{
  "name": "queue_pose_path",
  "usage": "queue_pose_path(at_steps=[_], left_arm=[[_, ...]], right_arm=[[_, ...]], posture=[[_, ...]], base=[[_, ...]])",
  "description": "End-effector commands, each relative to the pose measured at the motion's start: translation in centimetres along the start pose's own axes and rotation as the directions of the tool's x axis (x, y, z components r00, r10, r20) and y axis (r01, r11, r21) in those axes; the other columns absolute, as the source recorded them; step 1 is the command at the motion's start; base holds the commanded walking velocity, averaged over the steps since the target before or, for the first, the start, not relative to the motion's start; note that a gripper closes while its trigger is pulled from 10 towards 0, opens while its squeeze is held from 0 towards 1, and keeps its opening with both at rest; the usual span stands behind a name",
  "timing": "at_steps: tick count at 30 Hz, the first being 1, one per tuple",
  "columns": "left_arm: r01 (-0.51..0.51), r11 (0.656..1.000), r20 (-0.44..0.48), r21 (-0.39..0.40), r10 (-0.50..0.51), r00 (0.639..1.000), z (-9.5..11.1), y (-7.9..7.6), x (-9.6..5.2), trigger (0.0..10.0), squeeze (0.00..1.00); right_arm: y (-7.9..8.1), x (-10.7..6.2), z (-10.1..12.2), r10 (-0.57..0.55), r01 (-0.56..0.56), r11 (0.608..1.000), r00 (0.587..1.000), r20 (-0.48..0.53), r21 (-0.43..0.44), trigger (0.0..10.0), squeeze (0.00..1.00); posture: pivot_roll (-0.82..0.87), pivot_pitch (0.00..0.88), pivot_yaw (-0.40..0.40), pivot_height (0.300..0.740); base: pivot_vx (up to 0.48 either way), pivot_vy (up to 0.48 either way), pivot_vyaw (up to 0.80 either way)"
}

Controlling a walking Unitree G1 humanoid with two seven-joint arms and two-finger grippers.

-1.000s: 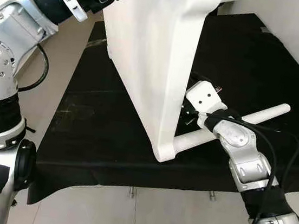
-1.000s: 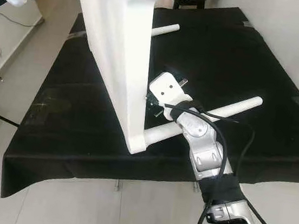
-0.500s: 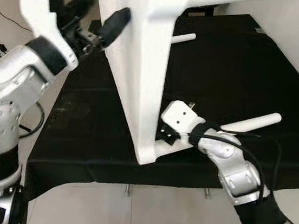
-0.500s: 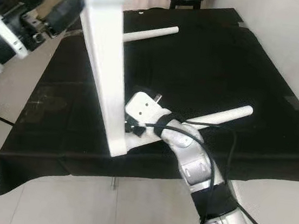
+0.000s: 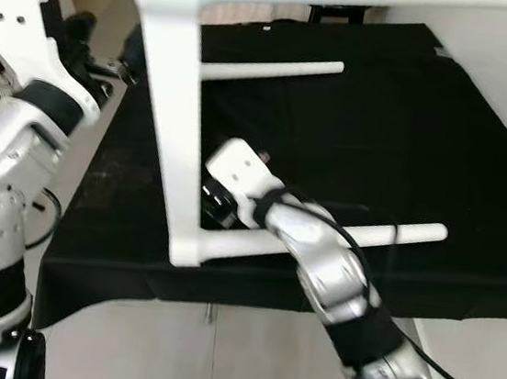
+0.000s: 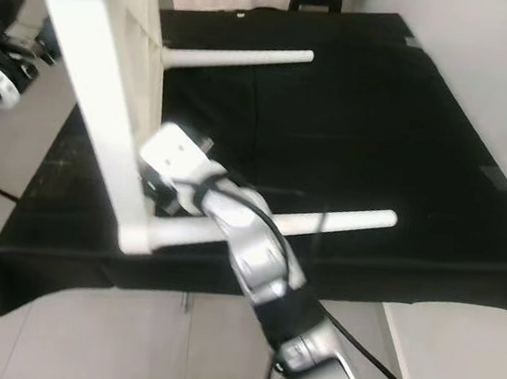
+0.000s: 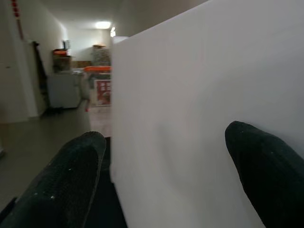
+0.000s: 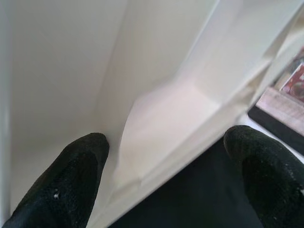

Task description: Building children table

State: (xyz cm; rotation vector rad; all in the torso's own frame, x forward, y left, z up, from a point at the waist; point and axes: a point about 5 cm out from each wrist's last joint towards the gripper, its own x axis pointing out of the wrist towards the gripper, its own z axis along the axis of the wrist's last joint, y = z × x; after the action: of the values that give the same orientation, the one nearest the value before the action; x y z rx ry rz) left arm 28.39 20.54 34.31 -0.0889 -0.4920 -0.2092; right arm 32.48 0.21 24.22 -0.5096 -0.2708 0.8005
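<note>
black cloth (image 5: 409,125) under smooth white tabletop (image 5: 171,142).

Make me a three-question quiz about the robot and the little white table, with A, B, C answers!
1. Where is the right gripper?
A. At the bottom corner of the white table top, by a leg
B. On the floor
C. On the far leg's tip

2. How many white table legs stick out over the black cloth?
A. One
B. Two
C. Four

3. How are the left gripper's fingers?
A. Pressed shut together
C. Holding a screwdriver
B. Spread apart on either side of the table top's edge

Answers: 1 A, it sits beside the near table leg where that meets the top. 2 B, the near leg and the far table leg show. 3 B, the left wrist view shows both fingers apart with the white panel between.
</note>
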Motion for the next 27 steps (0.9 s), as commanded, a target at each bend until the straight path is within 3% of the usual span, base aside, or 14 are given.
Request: queue_pose_path(at_steps=[1, 5, 8, 10, 12, 14, 16, 17, 19, 20, 21, 23, 25, 27], left_arm=[[0.142, 0.990, 0.025, 0.005, -0.142, 0.990, 0.5, -2.5, 0.6, 10.0, 0.00], [0.139, 0.990, 0.029, 0.009, -0.139, 0.990, 0.5, -2.6, 0.5, 10.0, 0.00], [0.135, 0.991, 0.023, 0.007, -0.135, 0.991, 0.3, -2.6, 0.2, 10.0, 0.00], [0.151, 0.988, -0.013, -0.009, -0.151, 0.988, -0.6, -2.9, -0.5, 10.0, 0.00], [0.160, 0.987, -0.027, -0.018, -0.161, 0.987, -1.0, -3.1, -0.8, 10.0, 0.00], [0.203, 0.978, -0.059, -0.046, -0.206, 0.977, -1.8, -3.9, -2.0, 10.0, 0.00], [0.203, 0.978, -0.059, -0.046, -0.206, 0.977, -1.8, -3.9, -2.0, 10.0, 0.00], [0.220, 0.973, -0.082, -0.067, -0.226, 0.971, -2.5, -4.4, -3.1, 10.0, 0.00], [0.220, 0.973, -0.082, -0.067, -0.226, 0.971, -2.5, -4.4, -3.1, 10.0, 0.00], [0.222, 0.972, -0.094, -0.072, -0.228, 0.969, -2.7, -4.6, -3.6, 10.0, 0.00], [0.222, 0.972, -0.094, -0.072, -0.228, 0.969, -2.7, -4.6, -3.6, 10.0, 0.00], [0.177, 0.980, -0.128, -0.089, -0.188, 0.974, -3.6, -4.5, -4.7, 10.0, 0.00], [0.155, 0.983, -0.146, -0.096, -0.168, 0.975, -4.0, -4.5, -5.2, 10.0, 0.00], [0.155, 0.983, -0.146, -0.096, -0.168, 0.975, -4.0, -4.5, -5.2, 10.0, 0.00]], right_arm=[[0.9, 1.2, 3.2, -0.005, 0.008, 1.000, 0.993, 0.122, -0.018, 10.0, 0.90], [-0.1, 1.0, 2.3, -0.041, 0.044, 0.998, 0.996, 0.085, -0.034, 10.0, 0.90], [-2.0, -0.6, -0.4, -0.083, 0.082, 0.995, 0.996, -0.013, -0.060, 10.0, 0.90], [-3.8, -3.8, -3.7, -0.051, 0.043, 0.997, 0.992, -0.116, -0.065, 10.0, 0.88], [-4.1, -5.0, -4.5, -0.016, 0.008, 0.998, 0.990, -0.139, -0.059, 10.0, 0.88], [-3.8, -8.1, -5.9, 0.129, -0.130, 0.991, 0.980, -0.149, -0.002, 10.0, 0.69], [-3.8, -8.1, -5.9, 0.129, -0.130, 0.991, 0.980, -0.149, -0.002, 10.0, 0.69], [-3.6, -10.2, -6.3, 0.221, -0.216, 0.975, 0.966, -0.136, 0.047, 10.0, 0.44], [-3.6, -10.2, -6.3, 0.221, -0.216, 0.975, 0.966, -0.136, 0.047, 10.0, 0.44], [-3.4, -10.9, -6.2, 0.260, -0.253, 0.965, 0.958, -0.120, 0.072, 10.0, 0.29], [-3.4, -10.9, -6.2, 0.260, -0.253, 0.965, 0.958, -0.120, 0.072, 10.0, 0.29], [-2.1, -12.0, -5.7, 0.408, -0.396, 0.907, 0.911, -0.058, 0.145, 10.0, 0.07], [-1.4, -12.2, -5.5, 0.477, -0.466, 0.870, 0.878, -0.035, 0.165, 10.0, 0.03], [-1.4, -12.2, -5.5, 0.477, -0.466, 0.870, 0.878, -0.035, 0.165, 10.0, 0.03]], posture=[[-0.05, 0.160, 0.072, 0.740], [-0.05, 0.154, 0.063, 0.740], [-0.06, 0.153, 0.065, 0.740], [-0.06, 0.149, 0.070, 0.740], [-0.06, 0.149, 0.070, 0.740], [-0.07, 0.145, 0.077, 0.740], [-0.07, 0.145, 0.077, 0.740], [-0.07, 0.140, 0.080, 0.740], [-0.07, 0.140, 0.080, 0.740], [-0.07, 0.136, 0.081, 0.740], [-0.07, 0.136, 0.081, 0.740], [-0.06, 0.125, 0.091, 0.740], [-0.06, 0.124, 0.092, 0.740], [-0.06, 0.124, 0.092, 0.740]], base=[[0.000, 0.000, 0.00], [0.000, 0.000, 0.00], [0.000, 0.000, 0.00], [0.000, 0.000, 0.00], [0.000, 0.000, 0.00], [0.000, 0.000, 0.00], [0.000, 0.000, 0.00], [0.000, 0.000, 0.00], [0.000, 0.000, 0.00], [0.000, 0.000, 0.00], [0.000, 0.000, 0.00], [0.000, 0.000, 0.00], [0.000, 0.000, 0.00], [0.000, 0.000, 0.00]])
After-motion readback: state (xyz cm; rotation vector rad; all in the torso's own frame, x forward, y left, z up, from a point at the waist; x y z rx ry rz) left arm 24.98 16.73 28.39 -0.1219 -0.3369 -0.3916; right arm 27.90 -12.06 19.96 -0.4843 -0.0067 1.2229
